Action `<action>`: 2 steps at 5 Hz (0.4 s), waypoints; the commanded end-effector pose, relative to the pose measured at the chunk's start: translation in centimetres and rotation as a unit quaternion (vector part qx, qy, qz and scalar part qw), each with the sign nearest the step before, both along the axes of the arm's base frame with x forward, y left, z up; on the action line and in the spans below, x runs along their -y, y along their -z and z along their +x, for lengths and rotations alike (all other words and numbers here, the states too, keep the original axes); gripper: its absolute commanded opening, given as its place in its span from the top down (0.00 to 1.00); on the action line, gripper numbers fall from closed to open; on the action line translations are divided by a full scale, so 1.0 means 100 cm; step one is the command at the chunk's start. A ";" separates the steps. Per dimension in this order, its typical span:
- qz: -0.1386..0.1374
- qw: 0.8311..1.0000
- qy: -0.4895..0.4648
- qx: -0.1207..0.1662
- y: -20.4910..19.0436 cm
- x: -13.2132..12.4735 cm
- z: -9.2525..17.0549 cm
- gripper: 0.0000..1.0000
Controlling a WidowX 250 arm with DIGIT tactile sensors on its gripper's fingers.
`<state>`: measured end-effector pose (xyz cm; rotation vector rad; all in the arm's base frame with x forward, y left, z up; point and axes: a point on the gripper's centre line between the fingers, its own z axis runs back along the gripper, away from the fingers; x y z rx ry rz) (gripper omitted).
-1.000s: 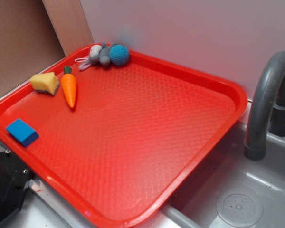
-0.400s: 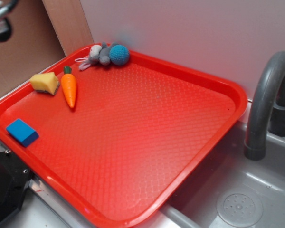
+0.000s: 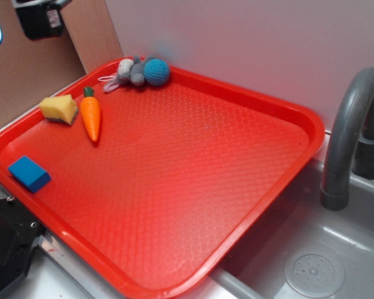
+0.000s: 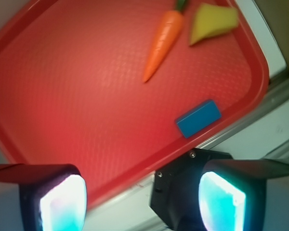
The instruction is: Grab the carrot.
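Observation:
The carrot (image 3: 91,118) is orange with a dark green cap. It lies flat near the far left corner of the red tray (image 3: 193,187), tip pointing toward the front. In the wrist view the carrot (image 4: 163,41) is at the top, far ahead of the fingers. My gripper (image 3: 15,25) hangs high at the top left, above and left of the tray, well away from the carrot. In the wrist view the gripper (image 4: 142,204) is open and empty, its two pale pads wide apart over the tray's edge (image 4: 135,178).
A yellow sponge wedge (image 3: 59,108) lies right beside the carrot's left. A blue block (image 3: 28,173) sits near the tray's left edge. A crochet toy (image 3: 140,71) is at the far corner. A black box (image 3: 6,243) is front left. A grey faucet (image 3: 352,137) and sink (image 3: 313,272) are at right.
My gripper has come into view at the top left and moved rightward. The carrot and the other things on the tray have not moved.

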<state>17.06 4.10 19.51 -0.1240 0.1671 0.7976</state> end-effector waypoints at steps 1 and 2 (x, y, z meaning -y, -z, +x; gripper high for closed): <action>-0.006 0.998 -0.067 0.020 0.050 -0.036 0.006 0.00; 0.034 0.998 -0.049 0.032 0.079 -0.040 0.026 0.00</action>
